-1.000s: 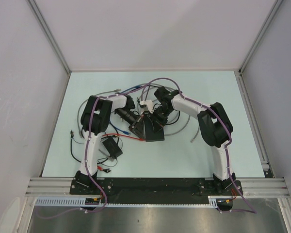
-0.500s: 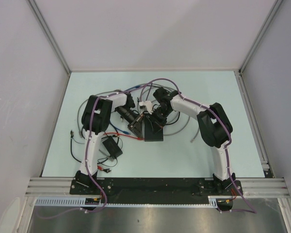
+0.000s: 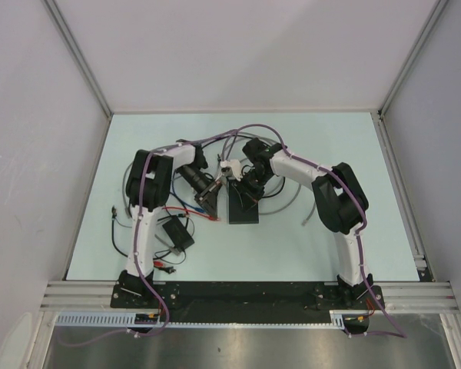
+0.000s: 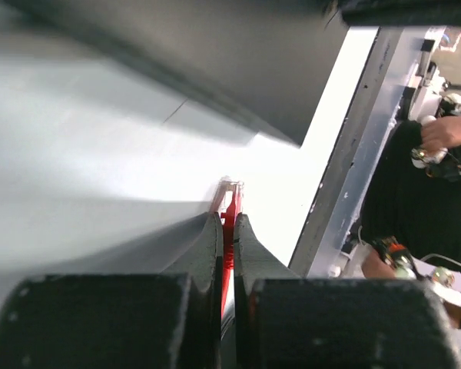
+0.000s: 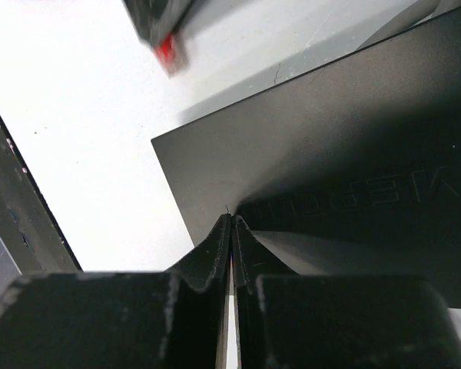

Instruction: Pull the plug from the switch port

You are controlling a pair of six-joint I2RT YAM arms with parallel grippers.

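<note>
The flat dark grey switch box [image 3: 243, 209] lies in the middle of the table. My right gripper [image 3: 247, 190] is shut, its tips pressed down on the box's top [image 5: 353, 154] near a corner, with nothing between the jaws [image 5: 231, 220]. My left gripper [image 3: 210, 197] is shut on the red cable [image 4: 229, 238] just behind its clear plug [image 4: 229, 187]. The plug hangs free over the table, apart from the box [image 4: 246, 69]. The switch port row itself is too blurred to make out.
A smaller black box [image 3: 177, 232] with thin wires lies near the left arm's base. Grey and blue cables [image 3: 215, 142] loop behind both arms. The red cable [image 3: 194, 214] trails left of the switch box. Metal rails border the table [image 3: 403, 192].
My left gripper has drawn back to the left with the red cable, away from the switch box. The box still lies square under my right gripper.
</note>
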